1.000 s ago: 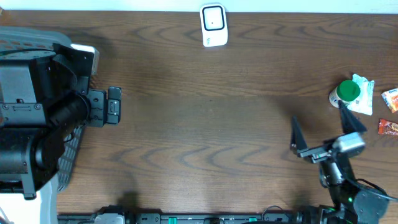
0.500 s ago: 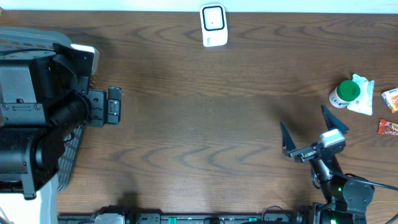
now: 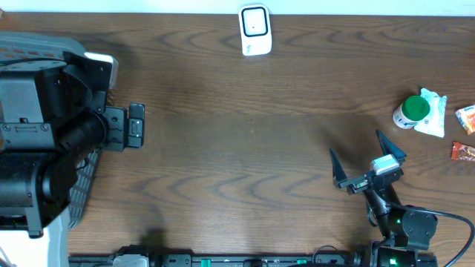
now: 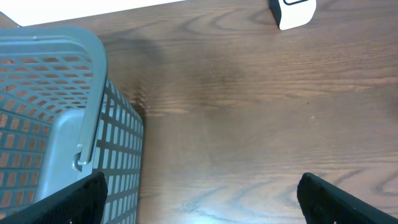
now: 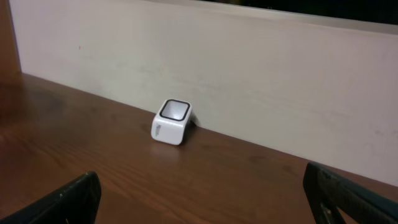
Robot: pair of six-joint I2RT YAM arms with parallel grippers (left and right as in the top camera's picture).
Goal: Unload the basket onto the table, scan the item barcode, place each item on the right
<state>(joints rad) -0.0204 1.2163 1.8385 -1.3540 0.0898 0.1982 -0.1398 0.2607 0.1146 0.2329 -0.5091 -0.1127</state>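
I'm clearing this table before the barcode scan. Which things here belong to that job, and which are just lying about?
Job: small white cube-shaped scanner with dark window; white bottle with green cap, the likeliest item to scan.
Lying about, probably: grey plastic mesh basket; crinkled white packet beside the bottle; two orange snack packets at the table edge.

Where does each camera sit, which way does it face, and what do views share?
Overhead: above the table, looking straight down; left arm, right arm, the white scanner, a green-capped bottle.
Left wrist: above the tabletop, facing the grey basket and scanner; left fingers at bottom corners.
Right wrist: low, facing the scanner by the back wall; right fingers at bottom corners.
All three share the scanner.
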